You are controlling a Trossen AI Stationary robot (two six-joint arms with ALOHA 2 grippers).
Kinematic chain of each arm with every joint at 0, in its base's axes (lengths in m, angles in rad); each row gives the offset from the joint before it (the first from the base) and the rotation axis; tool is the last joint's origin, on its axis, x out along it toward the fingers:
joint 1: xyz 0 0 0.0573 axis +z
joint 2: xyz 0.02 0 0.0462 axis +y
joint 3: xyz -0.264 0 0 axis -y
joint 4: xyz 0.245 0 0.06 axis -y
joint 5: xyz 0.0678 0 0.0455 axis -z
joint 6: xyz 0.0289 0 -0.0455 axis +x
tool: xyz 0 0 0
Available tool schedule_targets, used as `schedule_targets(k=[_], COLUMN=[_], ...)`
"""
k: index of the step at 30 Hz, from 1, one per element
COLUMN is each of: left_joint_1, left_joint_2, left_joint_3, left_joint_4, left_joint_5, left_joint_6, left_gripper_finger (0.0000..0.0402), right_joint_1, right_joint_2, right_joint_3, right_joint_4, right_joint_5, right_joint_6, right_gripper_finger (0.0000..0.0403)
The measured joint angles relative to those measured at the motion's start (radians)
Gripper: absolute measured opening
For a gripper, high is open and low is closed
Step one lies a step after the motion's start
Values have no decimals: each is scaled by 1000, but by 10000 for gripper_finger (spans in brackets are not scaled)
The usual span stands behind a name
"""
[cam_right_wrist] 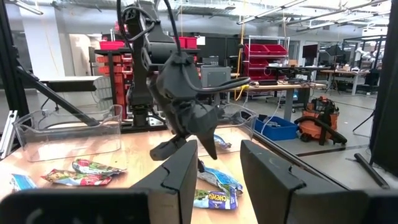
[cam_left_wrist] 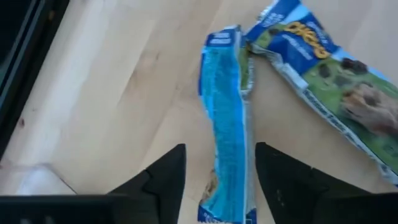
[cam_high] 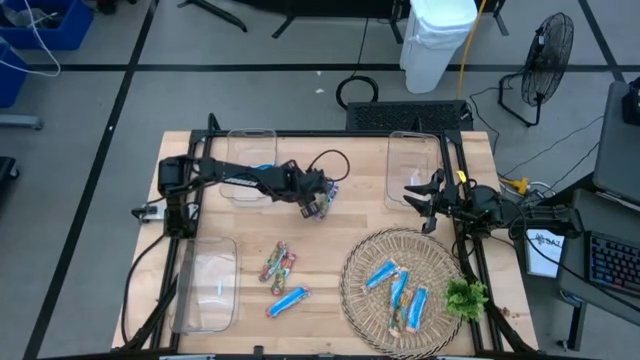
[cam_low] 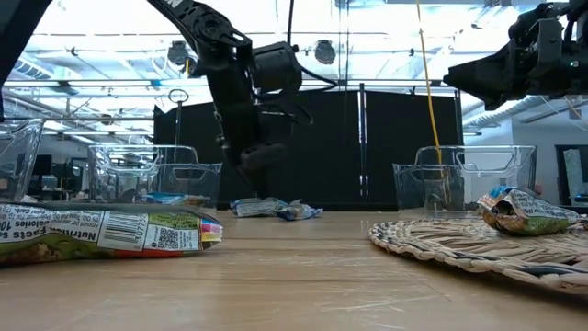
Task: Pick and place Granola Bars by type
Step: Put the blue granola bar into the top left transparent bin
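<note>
My left gripper (cam_high: pixel 316 207) hangs open just above the middle of the table's far half, slanting down. In the left wrist view its fingers (cam_left_wrist: pixel 169 177) stand on either side of a blue-wrapped granola bar (cam_left_wrist: pixel 227 134) that lies flat on the wood, with a gap on each side. A second bar (cam_left_wrist: pixel 323 68), blue and green, lies beside it. More bars lie elsewhere: multicoloured ones (cam_high: pixel 278 262) and a blue one (cam_high: pixel 288 300) near the front, and blue ones (cam_high: pixel 398 288) on the woven mat (cam_high: pixel 360 262). My right gripper (cam_high: pixel 425 205) waits open at the right.
Clear plastic bins stand at the far left (cam_high: pixel 250 165), far right (cam_high: pixel 415 168) and near left (cam_high: pixel 205 285). A green leafy sprig (cam_high: pixel 466 297) lies at the mat's right rim. Bare wood lies between the left gripper and the near bars.
</note>
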Motion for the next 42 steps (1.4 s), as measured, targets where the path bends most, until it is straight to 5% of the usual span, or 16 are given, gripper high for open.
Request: schedule_targets(k=[6, 16, 29, 37, 42], left_joint_1=[23, 28, 29, 8, -29], left_joint_2=[8, 56, 50, -33, -158], left_joint_3=[-5, -6, -6, -6, -6], left_joint_4=[3, 28, 18, 16, -11], left_joint_5=[59, 105, 96, 88, -5], left_joint_6=[-28, -22, 21, 85, 94], left_gripper_finger=[203, 154, 13, 10, 12], right_joint_1=[0, 0, 0, 0, 0], right_joint_2=[0, 2, 7, 6, 7], right_joint_3=[0, 0, 0, 0, 0], right_joint_4=[-1, 0, 0, 0, -4], right_joint_5=[0, -1, 0, 0, 0], right_joint_6=[0, 0, 0, 0, 0], right_gripper_finger=[114, 114, 114, 114, 114])
